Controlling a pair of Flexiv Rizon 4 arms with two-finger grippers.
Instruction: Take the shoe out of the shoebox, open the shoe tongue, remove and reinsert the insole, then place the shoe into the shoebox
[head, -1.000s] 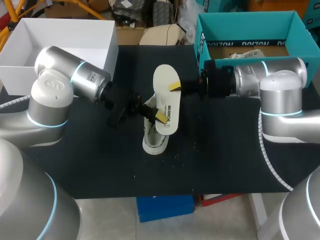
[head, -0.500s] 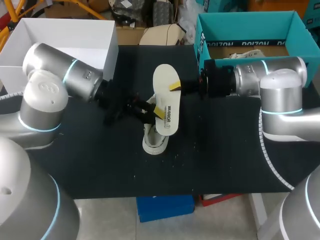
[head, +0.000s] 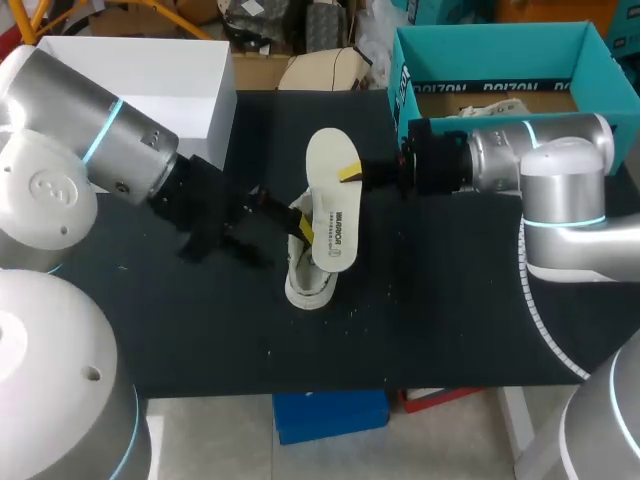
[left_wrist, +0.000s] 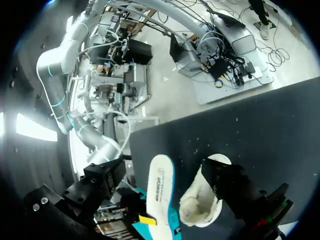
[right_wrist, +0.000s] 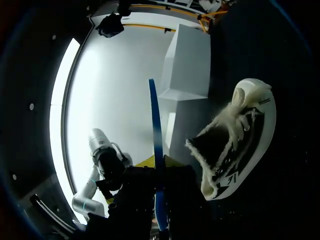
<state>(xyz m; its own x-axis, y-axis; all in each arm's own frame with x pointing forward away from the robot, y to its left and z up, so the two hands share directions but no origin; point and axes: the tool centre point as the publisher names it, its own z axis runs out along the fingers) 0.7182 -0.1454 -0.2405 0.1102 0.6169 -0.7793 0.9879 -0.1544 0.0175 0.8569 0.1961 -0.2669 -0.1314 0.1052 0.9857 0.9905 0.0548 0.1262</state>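
Observation:
A white shoe (head: 306, 278) lies on the black table mat, its opening facing up. The white insole (head: 332, 212) hangs tilted above it, the lower end over the shoe's opening. My right gripper (head: 350, 173) is shut on the insole's upper edge. In the right wrist view the insole (right_wrist: 155, 145) shows edge-on as a thin blue strip between the yellow tips, with the shoe (right_wrist: 240, 140) beside it. My left gripper (head: 285, 215) stands open just left of the shoe and insole, holding nothing. In the left wrist view a black finger (left_wrist: 232, 187) sits beside the shoe (left_wrist: 200, 207) and insole (left_wrist: 159, 195).
An open white box (head: 150, 80) stands at the back left of the table. The teal shoebox (head: 500, 50) stands open at the back right, behind my right arm. The black mat (head: 450, 320) stretches bare toward the front.
My left gripper has opened, let go of the insole's lower end and drawn back to the left. The right gripper and the insole have stayed put.

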